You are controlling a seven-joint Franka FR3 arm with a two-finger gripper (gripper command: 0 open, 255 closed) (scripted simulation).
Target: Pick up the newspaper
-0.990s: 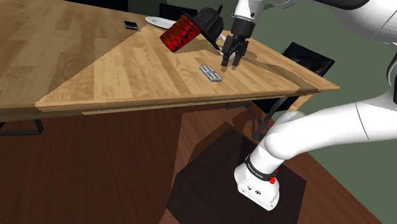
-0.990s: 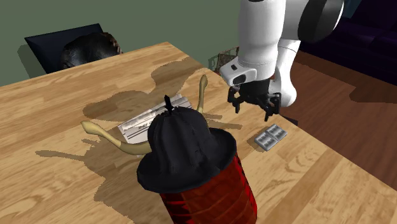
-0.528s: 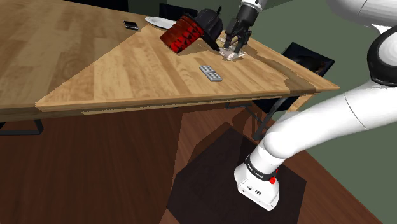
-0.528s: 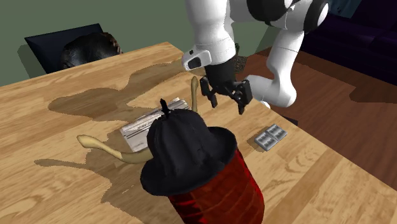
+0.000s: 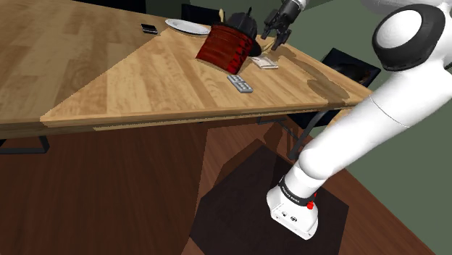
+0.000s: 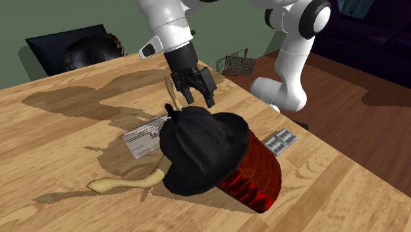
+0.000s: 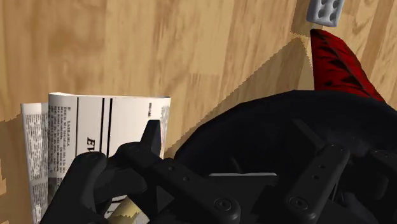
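The folded newspaper lies flat on the wooden table, its near end hidden behind a red ribbed vessel with a black hat-like top. The vessel lies tipped on its side, and tan curved handles stick out from it. My gripper hangs open just above the black top's knob, at the newspaper's far corner, holding nothing. In the shoulder view the gripper is above and behind the newspaper. In the wrist view the newspaper sits beside one fingertip, with the black top beneath the hand.
A small grey block with buttons lies near the table's edge, close to the red vessel. A white plate and a black phone sit further back. A dark chair stands behind the table; a wire basket is on the floor.
My gripper has swung from above the grey block to over the black top and newspaper. The red vessel has shifted and swivelled round on the table.
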